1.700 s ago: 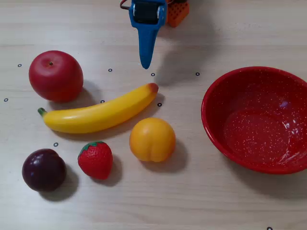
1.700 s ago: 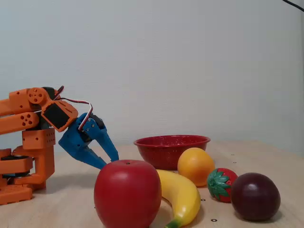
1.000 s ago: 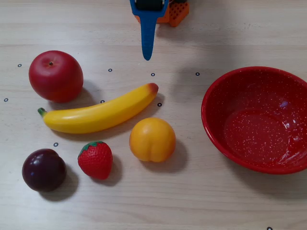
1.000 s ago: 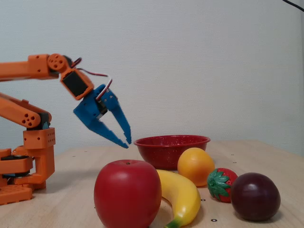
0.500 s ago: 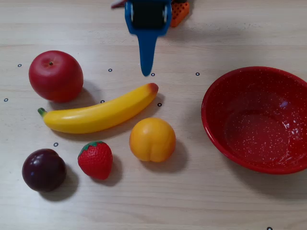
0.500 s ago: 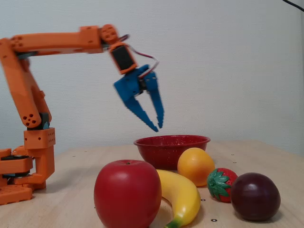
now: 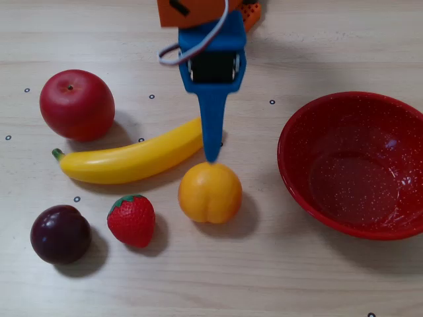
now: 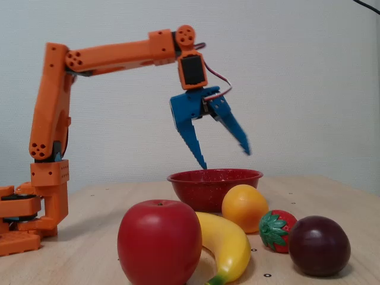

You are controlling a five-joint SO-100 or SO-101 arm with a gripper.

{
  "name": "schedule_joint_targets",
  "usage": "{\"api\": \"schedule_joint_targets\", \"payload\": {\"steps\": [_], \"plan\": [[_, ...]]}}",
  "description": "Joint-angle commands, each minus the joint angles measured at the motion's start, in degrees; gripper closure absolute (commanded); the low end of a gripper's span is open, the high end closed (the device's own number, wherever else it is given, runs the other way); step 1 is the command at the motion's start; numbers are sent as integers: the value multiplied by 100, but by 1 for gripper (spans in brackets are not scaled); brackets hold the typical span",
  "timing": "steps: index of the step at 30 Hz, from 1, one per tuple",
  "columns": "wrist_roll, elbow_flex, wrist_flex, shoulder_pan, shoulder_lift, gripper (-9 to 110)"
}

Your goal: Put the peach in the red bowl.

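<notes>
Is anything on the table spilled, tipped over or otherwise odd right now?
Nothing stands out. The bowl sits upright and empty, the peach and other fruit lie whole on the table, and the gripper hangs open above them.
</notes>
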Motion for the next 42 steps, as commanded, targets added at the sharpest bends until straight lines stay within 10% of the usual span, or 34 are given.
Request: {"api": "schedule_joint_targets", "payload": {"steps": [1,42], "plan": [[-88,-879,264,18,-132,56],[97,-2074,-817,-202,-2777,56]]}}
